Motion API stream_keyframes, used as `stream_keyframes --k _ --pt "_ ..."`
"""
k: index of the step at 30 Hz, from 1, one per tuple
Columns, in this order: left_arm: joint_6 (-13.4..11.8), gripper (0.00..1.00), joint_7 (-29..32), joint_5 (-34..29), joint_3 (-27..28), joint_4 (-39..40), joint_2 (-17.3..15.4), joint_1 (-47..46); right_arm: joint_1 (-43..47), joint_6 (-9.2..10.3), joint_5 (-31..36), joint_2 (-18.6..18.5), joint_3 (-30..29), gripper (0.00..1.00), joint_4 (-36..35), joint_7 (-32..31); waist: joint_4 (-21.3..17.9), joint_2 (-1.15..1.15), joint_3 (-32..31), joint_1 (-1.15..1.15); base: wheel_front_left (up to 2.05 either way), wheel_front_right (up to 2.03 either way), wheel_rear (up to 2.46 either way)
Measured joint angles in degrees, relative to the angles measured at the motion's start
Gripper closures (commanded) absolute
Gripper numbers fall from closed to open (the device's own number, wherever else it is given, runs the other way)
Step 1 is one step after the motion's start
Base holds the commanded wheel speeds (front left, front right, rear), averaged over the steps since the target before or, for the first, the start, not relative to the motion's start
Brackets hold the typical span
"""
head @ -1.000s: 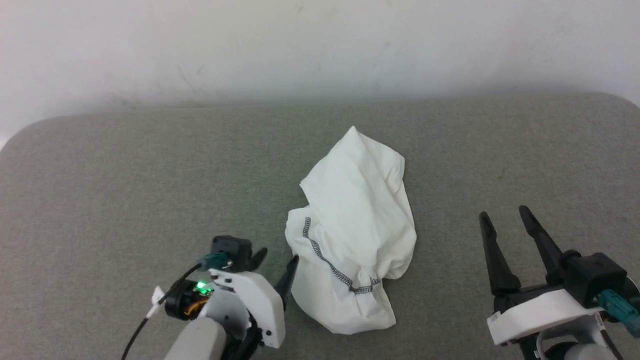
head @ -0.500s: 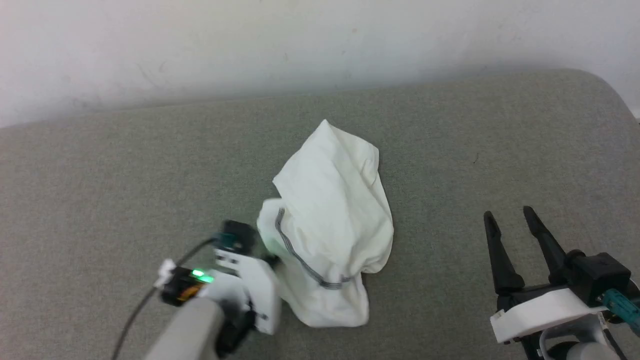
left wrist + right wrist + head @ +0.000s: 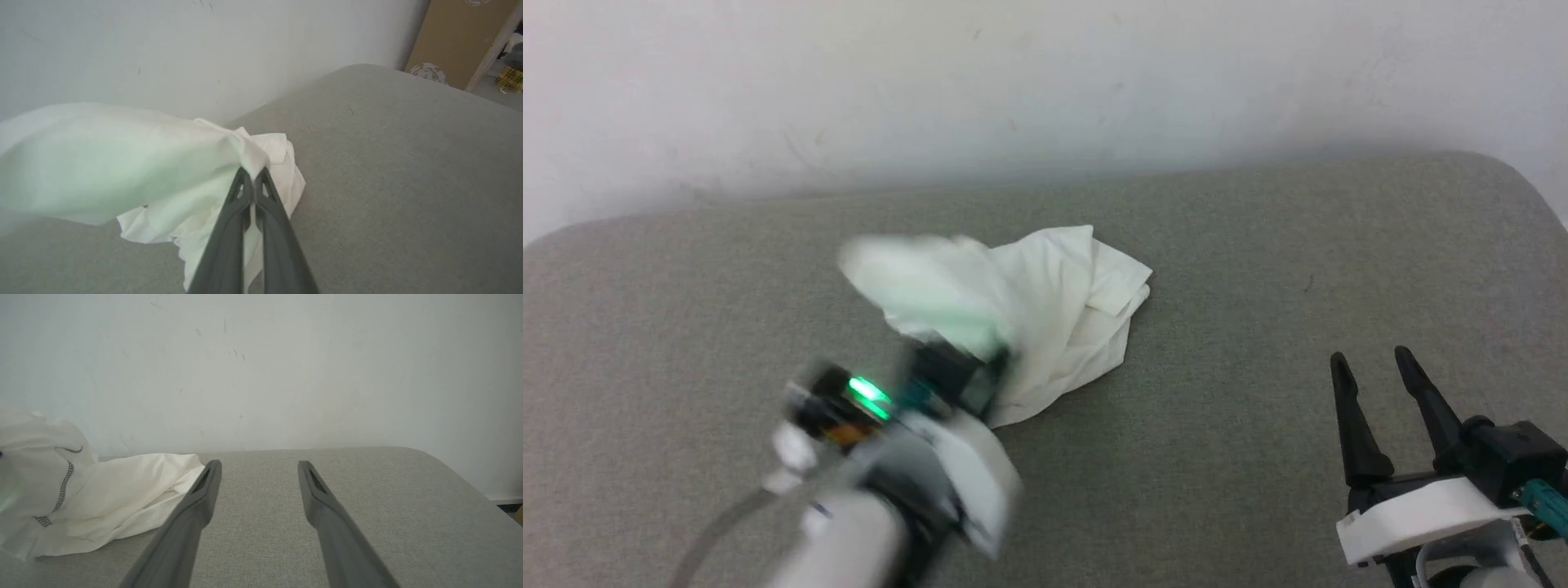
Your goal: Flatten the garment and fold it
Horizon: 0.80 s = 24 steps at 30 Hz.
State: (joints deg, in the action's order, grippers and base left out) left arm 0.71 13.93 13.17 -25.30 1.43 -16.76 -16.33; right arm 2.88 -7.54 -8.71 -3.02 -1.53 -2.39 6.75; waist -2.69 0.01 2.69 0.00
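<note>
White thin shirt (image 3: 1086,302) sits bunched up around the middle of the grey cushion (image 3: 1258,245), one part hoisted off it. Your left claw (image 3: 254,174) is pressed together on a tiny pinch of that cloth. Your right claw (image 3: 1368,355) is spread wide, well apart from it. Yank fast and I reckon that small bite slips out, or the whole wad just drags along crumpled.

White wrist housings (image 3: 1421,514), dark tapered jaws, green light (image 3: 867,394).
</note>
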Motion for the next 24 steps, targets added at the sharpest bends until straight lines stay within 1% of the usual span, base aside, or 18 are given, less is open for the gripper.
stream_keyframes --k 2,4,7,8,9,10,11,15,17,21,24 --pt "2.5 1.0 2.4 0.2 -5.3 0.1 1.5 3.3 0.1 0.0 0.0 0.0 0.0 0.0 0.0 0.0 0.3 0.0 -0.3 0.0 0.0 0.0 0.0" --pt "4.3 1.0 4.3 0.3 -10.8 -1.1 2.4 6.4 0.2 0.0 0.0 0.0 0.0 0.0 0.0 -0.1 0.6 0.0 -0.6 0.0 0.0 0.0 0.0" --pt "5.8 1.0 5.9 0.5 -17.3 -4.4 2.3 9.0 0.2 0.0 0.0 0.0 0.1 0.0 -0.1 -0.2 0.9 0.0 -0.9 0.0 0.0 0.0 0.0" --pt "5.9 1.0 6.3 1.0 -18.9 -5.5 2.2 9.6 0.3 0.0 0.0 0.0 0.1 0.0 -0.1 -0.2 1.0 0.0 -0.9 0.0 0.0 0.0 0.0" --pt "6.1 0.94 6.5 1.7 -20.1 -6.5 2.1 10.1 0.3 0.0 0.0 0.0 0.2 0.0 -0.1 -0.2 1.1 0.0 -1.0 0.0 0.0 0.0 0.0" --pt "6.3 0.41 6.4 2.1 -20.9 -7.3 1.9 10.5 0.4 0.0 0.0 0.0 0.2 0.0 -0.1 -0.2 1.2 0.0 -1.1 0.0 0.0 0.0 0.0" --pt "6.3 0.0 5.8 2.4 -21.3 -7.7 1.8 10.7 0.5 0.0 0.0 0.0 0.2 0.0 -0.1 -0.2 1.3 0.0 -1.3 0.0 0.0 0.0 0.0" --pt "6.3 0.0 1.0 3.8 -20.4 -6.4 1.8 10.7 1.4 0.0 0.0 0.0 -0.2 0.0 -0.1 -0.4 1.9 0.0 -1.9 0.0 0.0 0.0 0.0" --pt "5.6 0.0 -1.5 4.1 -19.1 -4.6 1.9 10.7 1.9 0.0 0.0 0.0 -0.2 0.0 0.0 -0.6 2.3 0.0 -2.3 0.0 0.0 0.0 0.0" --pt "2.3 0.0 -4.4 4.6 -15.2 -1.5 1.9 10.7 2.3 0.0 -0.5 0.0 -0.2 0.0 -0.3 -0.7 3.0 0.0 -2.9 0.0 0.0 0.0 0.0" --pt "-0.6 0.0 -4.6 4.7 -11.6 -1.9 1.3 9.9 2.3 0.0 -0.5 0.0 -0.2 0.0 -0.7 -0.8 3.2 0.0 -2.7 -0.01 0.0 0.0 0.0"
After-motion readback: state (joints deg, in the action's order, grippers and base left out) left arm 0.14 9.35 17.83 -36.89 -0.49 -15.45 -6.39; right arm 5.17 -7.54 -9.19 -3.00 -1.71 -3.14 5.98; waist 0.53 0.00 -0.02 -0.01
